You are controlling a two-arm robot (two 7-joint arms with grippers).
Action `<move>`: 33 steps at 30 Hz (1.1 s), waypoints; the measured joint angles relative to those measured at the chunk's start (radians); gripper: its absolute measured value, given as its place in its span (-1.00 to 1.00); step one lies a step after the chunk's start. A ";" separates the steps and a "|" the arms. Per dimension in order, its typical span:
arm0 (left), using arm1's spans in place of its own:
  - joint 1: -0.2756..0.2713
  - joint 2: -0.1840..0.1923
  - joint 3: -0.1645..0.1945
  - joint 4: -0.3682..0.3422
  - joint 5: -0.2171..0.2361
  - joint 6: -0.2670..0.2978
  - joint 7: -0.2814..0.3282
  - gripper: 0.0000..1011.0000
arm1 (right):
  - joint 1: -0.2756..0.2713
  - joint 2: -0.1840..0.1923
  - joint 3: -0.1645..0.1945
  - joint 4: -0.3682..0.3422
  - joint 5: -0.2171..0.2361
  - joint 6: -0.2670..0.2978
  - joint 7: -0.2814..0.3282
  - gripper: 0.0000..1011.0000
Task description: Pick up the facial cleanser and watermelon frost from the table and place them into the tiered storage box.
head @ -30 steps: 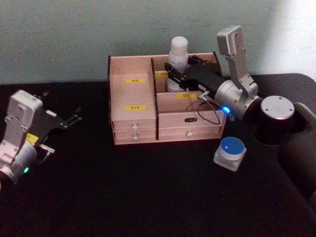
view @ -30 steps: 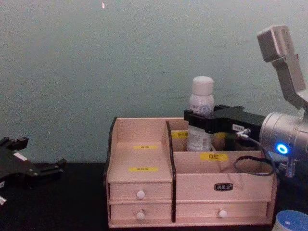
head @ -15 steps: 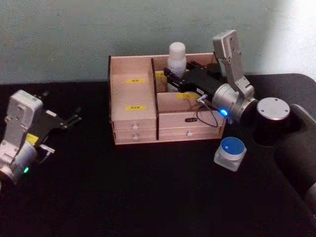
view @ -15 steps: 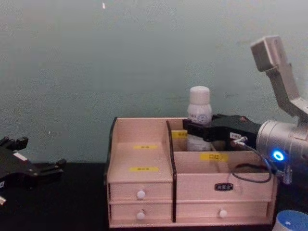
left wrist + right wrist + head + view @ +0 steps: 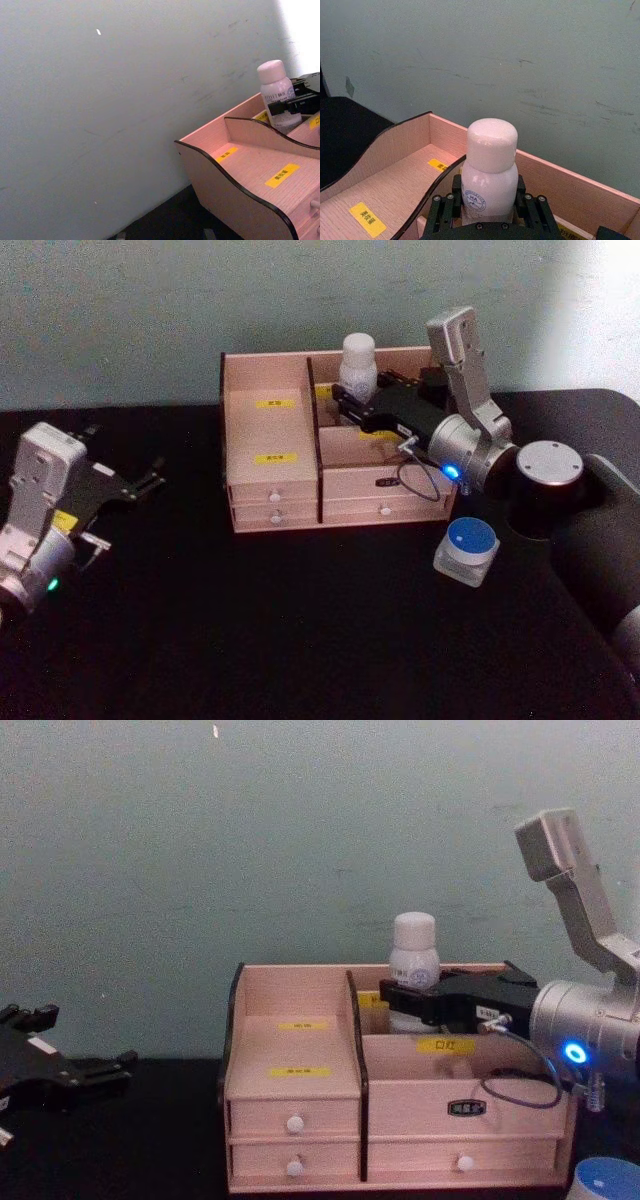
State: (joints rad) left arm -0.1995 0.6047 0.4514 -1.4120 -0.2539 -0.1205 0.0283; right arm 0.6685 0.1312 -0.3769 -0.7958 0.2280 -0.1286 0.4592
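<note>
A white bottle (image 5: 357,355) with a rounded white cap stands upright in the back right compartment of the tiered storage box (image 5: 265,440). My right gripper (image 5: 348,402) is shut on its body, reaching in over the box from the right. In the right wrist view the black fingers (image 5: 445,202) clamp both sides of the bottle (image 5: 490,170). A blue-lidded jar (image 5: 468,548) sits on the table in front of the box's right end. I cannot tell which of the two is the facial cleanser and which the watermelon frost. My left gripper (image 5: 150,480) rests open at the far left.
The black tabletop (image 5: 300,630) spreads in front of the box. A grey-green wall (image 5: 250,840) rises close behind it. The box's left stepped compartments (image 5: 300,1040) hold nothing. White-knobbed drawers (image 5: 294,1124) face me, all closed.
My right gripper has sunk with the white bottle, lowering it deeper into the back right compartment. The left arm and the blue-lidded jar have stayed put.
</note>
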 joint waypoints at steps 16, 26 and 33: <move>0.000 0.000 0.000 0.000 0.000 0.000 0.000 0.98 | 0.000 0.002 -0.001 -0.002 0.000 0.001 -0.001 0.17; 0.000 0.000 0.000 0.000 0.000 0.000 0.000 0.98 | 0.000 0.003 -0.001 -0.004 0.001 0.001 -0.003 0.34; 0.000 0.000 0.000 0.000 0.000 0.000 0.000 0.98 | -0.001 0.003 -0.001 -0.004 0.001 0.002 -0.003 0.75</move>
State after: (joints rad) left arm -0.1995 0.6047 0.4514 -1.4119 -0.2539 -0.1205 0.0283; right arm 0.6676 0.1338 -0.3775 -0.8001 0.2294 -0.1270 0.4564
